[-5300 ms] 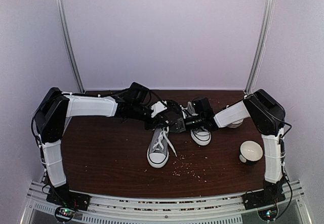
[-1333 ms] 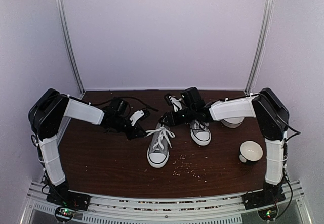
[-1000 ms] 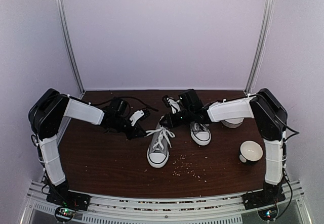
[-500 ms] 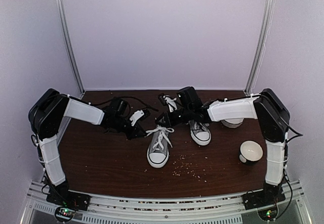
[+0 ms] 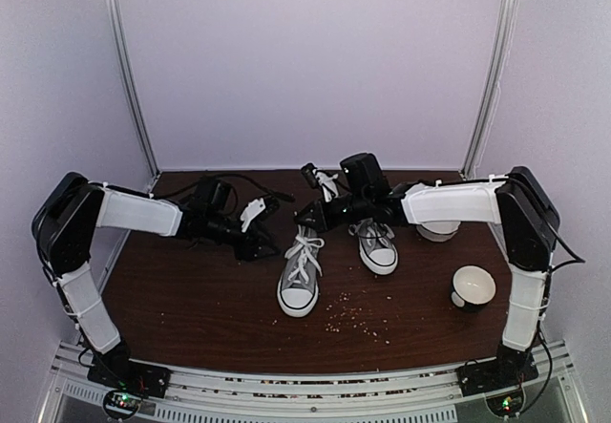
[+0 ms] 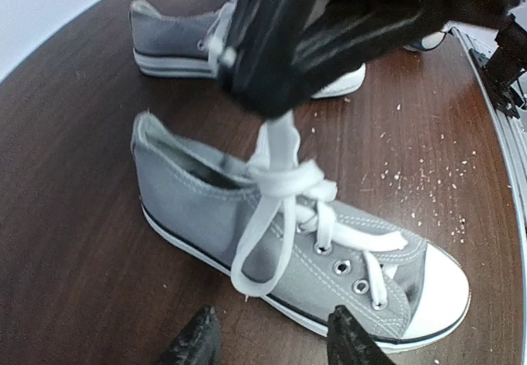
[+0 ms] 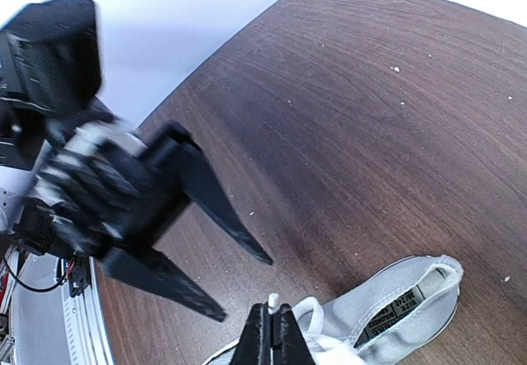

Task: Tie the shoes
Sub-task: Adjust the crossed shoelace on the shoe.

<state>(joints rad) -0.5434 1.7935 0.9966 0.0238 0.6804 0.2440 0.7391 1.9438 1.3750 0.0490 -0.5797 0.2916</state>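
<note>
Seen from above, the dark brown wooden table (image 5: 191,299) carries two small grey canvas sneakers with white toe caps. The nearer sneaker (image 5: 298,280) lies mid-table with its toe toward the arm bases. The farther sneaker (image 5: 379,246) sits just to its right, a little further back. The right gripper (image 5: 305,217) hangs over the nearer sneaker's heel end. The left gripper (image 5: 263,243) is just left of that shoe. A round white bowl (image 5: 474,286) stands near the right edge, and pale crumbs (image 5: 353,320) lie in front of the shoes.

In the left wrist view, the left gripper's fingertips stand apart with nothing between them, low beside the nearer sneaker. Its long white lace (image 6: 276,175) is crossed in a loose knot, and one strand rises straight into the right gripper's black jaws.

In the right wrist view, those jaws are pressed together on the lace end. The left gripper's fingers spread in a wide V beyond. The grey heel opening below seems to be the nearer sneaker's.
</note>
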